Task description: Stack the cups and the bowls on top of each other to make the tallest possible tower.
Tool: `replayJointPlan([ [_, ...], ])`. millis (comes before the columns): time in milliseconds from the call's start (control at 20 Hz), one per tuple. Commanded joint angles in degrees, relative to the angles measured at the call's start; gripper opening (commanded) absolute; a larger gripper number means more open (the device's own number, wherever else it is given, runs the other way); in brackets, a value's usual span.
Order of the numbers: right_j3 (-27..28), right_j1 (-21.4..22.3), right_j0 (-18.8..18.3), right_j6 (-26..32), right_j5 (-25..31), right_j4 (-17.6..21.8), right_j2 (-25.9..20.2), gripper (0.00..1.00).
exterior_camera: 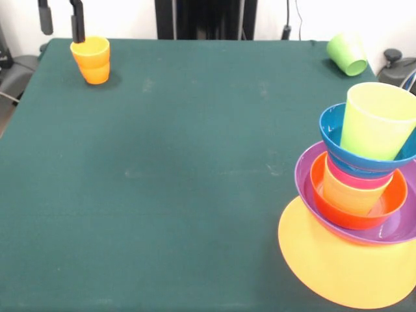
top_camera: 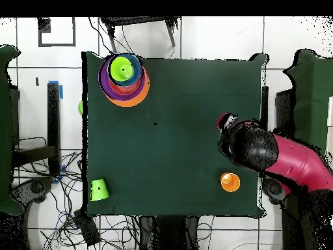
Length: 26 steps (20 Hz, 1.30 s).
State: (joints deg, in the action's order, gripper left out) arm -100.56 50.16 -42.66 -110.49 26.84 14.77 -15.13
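My gripper (exterior_camera: 60,21) hangs open at the table's far left corner, with nothing between its two black fingers (exterior_camera: 77,23). The nearer finger ends just above the far rim of an upright orange cup (exterior_camera: 91,60) (top_camera: 230,181). At the right edge stands the tower (exterior_camera: 361,195) (top_camera: 123,78). From the bottom it has an orange-yellow bowl (exterior_camera: 338,270), a purple bowl (exterior_camera: 305,170), a red-orange bowl (exterior_camera: 354,218), an orange cup, a pink one, a blue bowl (exterior_camera: 333,130) and a tilted lime cup (exterior_camera: 374,120). Another green cup (exterior_camera: 348,54) (top_camera: 99,189) lies on its side at the far right corner.
The dark green table (exterior_camera: 182,175) spreads wide between the orange cup and the tower. In the overhead view the red arm (top_camera: 279,156) reaches in over the table's right edge. Cables and chair parts lie off the table around it.
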Motion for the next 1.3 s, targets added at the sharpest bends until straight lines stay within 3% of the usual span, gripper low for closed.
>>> replayJointPlan([
  [50,-10.26,-3.77,0.16,6.76,-5.43,7.97,-6.55,1.0],
  [250,-10.63,-4.47,-0.18,5.61,-6.14,9.77,-6.44,1.0],
  [500,-10.84,-2.22,0.8,3.37,-3.9,10.72,-3.63,1.0],
  [750,-8.73,-2.22,0.97,4.08,-3.1,12.93,-3.05,1.0],
  [1000,-6.13,-2.37,3.42,1.56,-3.64,15.98,0.73,1.0],
  [1300,-7.33,-3.7,2.2,1.05,-4.64,15.69,0.13,1.0],
])
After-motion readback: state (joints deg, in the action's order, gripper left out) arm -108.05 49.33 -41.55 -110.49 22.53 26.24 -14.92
